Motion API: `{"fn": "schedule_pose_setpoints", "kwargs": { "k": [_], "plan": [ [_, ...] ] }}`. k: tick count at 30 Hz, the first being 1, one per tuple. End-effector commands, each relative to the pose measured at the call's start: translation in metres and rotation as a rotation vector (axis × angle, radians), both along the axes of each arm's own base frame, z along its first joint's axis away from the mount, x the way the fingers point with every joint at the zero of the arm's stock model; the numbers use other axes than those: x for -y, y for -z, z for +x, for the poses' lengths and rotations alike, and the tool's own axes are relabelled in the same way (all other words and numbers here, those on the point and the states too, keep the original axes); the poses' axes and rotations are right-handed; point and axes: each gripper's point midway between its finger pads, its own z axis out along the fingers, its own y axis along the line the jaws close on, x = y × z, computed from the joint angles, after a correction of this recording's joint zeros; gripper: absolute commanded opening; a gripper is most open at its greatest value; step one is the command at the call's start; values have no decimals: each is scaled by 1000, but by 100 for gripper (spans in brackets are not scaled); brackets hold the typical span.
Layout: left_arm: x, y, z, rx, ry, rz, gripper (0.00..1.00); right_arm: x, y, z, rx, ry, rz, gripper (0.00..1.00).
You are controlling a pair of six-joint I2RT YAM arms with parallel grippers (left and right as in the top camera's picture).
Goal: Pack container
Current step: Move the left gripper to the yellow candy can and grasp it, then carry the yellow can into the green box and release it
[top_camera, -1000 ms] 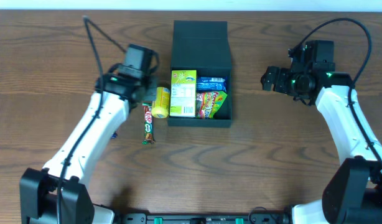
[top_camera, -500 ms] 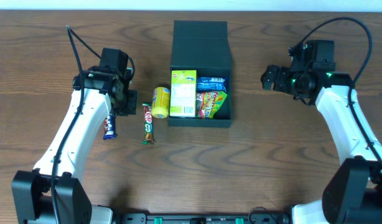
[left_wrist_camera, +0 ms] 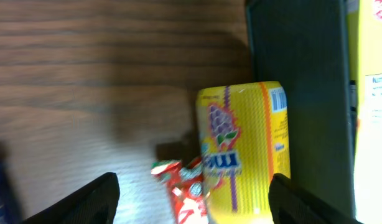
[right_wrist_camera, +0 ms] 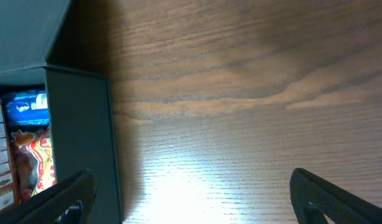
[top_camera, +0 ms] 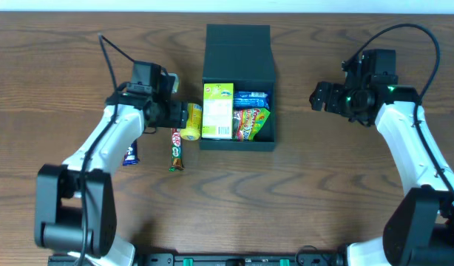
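Centrally, toward the far edge of the table (top_camera: 323, 192), the container (top_camera: 238, 145) sits with its flap lid thrown back. A yellow-green box (top_camera: 218, 111) stands along its left wall, with a blue packet (top_camera: 251, 97) and a colourful candy bag (top_camera: 251, 123) beside it; anything beneath them is hidden. Against the outside of that left wall lies a yellow packet (top_camera: 192, 121), its print blurred in the left wrist view. Just beside it is a red bar (top_camera: 176, 148), cut off at that view's lower edge. Farther left, a dark blue wrapper (top_camera: 130, 153) is half covered by the left arm. The left gripper (top_camera: 180, 114) points at the yellow packet, fingers spread wide and gripping nothing; whether they touch it cannot be told. The right gripper (top_camera: 319, 96), well to the container's right, gapes fully, empty, over bare wood.
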Motion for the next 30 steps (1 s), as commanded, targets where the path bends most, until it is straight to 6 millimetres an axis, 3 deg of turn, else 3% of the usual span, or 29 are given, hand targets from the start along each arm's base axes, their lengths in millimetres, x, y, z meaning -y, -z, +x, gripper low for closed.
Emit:
{"fn": "schedule_pose_setpoints", "kwargs": {
  "k": [1,12,18,22,26,30],
  "plan": [
    [16,13,-4,-25,56,-25,77,2,-6,1,10,8,5,99],
    [41,53,-14,-89,157,5,72,2,-5,-1,0,9,6,99],
    [38,52,-9,-75,147,23,62,2,-5,-1,0,9,6,99],
    [40,45,-3,-57,143,18,57,2,-5,-1,1,9,5,99],
    [44,16,20,-6,134,15,56,2,-5,-1,1,8,5,99],
    [35,-15,44,54,98,87,53,2,-5,-1,1,8,5,99]
  ]
}}
